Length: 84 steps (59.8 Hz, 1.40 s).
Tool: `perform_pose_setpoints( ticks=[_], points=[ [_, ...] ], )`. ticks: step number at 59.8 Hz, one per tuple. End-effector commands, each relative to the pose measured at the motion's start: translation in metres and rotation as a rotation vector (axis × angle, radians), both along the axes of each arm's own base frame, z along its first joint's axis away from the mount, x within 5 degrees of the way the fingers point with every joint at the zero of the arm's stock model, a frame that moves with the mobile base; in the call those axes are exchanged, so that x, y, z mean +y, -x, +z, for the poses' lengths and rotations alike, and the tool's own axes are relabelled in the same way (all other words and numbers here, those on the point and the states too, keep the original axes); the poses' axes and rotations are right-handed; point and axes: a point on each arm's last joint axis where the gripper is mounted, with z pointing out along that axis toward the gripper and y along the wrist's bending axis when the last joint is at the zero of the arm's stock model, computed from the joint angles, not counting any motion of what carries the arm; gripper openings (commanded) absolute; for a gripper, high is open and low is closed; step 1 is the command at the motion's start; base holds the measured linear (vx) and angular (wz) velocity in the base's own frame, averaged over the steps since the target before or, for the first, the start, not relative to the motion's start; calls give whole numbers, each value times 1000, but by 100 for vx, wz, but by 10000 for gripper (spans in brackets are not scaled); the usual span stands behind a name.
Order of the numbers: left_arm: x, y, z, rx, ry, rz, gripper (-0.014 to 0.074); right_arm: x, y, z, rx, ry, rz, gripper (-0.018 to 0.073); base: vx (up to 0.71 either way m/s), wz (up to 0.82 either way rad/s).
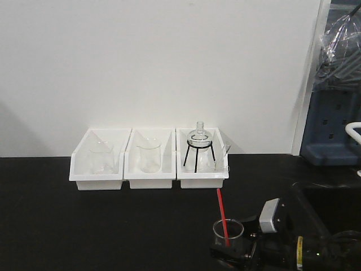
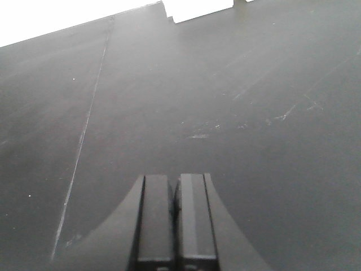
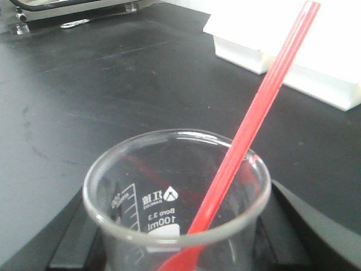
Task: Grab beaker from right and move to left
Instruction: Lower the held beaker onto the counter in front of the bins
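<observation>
Right wrist view: the right gripper [image 3: 180, 248] clamps a small glass beaker [image 3: 141, 206] between its fingers, a red rod [image 3: 256, 110] leaning out of it. The left gripper [image 2: 176, 217] has its fingers pressed together above the black table [image 2: 237, 101]

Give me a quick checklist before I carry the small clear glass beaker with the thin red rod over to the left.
1. Grip: right gripper closed around the small clear glass beaker: ok.
2. Contents: thin red rod inside, leaning on the rim: ok.
3. Lift: beaker off the black table: cannot tell.
4. Path: table to the left bare: ok.
5. Obstacles: three white plastic bins well behind the path: ok.
6. Other arm: left gripper shut, empty; whether it blocks the path: cannot tell.
</observation>
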Motion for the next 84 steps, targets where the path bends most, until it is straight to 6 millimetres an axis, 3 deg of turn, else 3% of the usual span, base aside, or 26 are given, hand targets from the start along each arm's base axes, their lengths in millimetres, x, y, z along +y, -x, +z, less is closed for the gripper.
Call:
perform_pose_setpoints(
  ticks=[1, 17, 32, 40, 49, 61, 66, 74, 84],
  points=[
    [-1, -2, 1, -64, 3, -11, -6, 11, -11, 16, -102, -84, 40, 0, 0, 0],
    [-1, -2, 1, -64, 3, -11, -6, 44, -22, -14, -92, -78, 116, 0, 0, 0],
    [-1, -2, 1, -64, 3, -11, -6, 42, -28, -29, -69, -68, 60, 13, 0, 0],
    [-1, -2, 1, -64, 3, -11, -6, 42, -28, -30, -68, -55, 53, 75, 0, 0],
    [-1, -2, 1, -64, 3, -11, -6, 41, -28, -33, -60, -25, 50, 237, 0, 0],
    [-1, -2, 1, -64, 3, -11, -6, 40, -28, -30, -36, -31, 49, 529, 0, 0],
    [-1, -2, 1, -64, 3, -11, -6, 36, -28, -25, 7, -28, 45, 590, 0, 0],
    [-1, -2, 1, -64, 3, -11, -6, 22, -26, -13, 41, 38, 67, 598, 0, 0],
    [-1, -2, 1, -64, 3, -11, -6, -11, -20, 13, 99, 173, 64, 557, 0, 0]
  ],
)
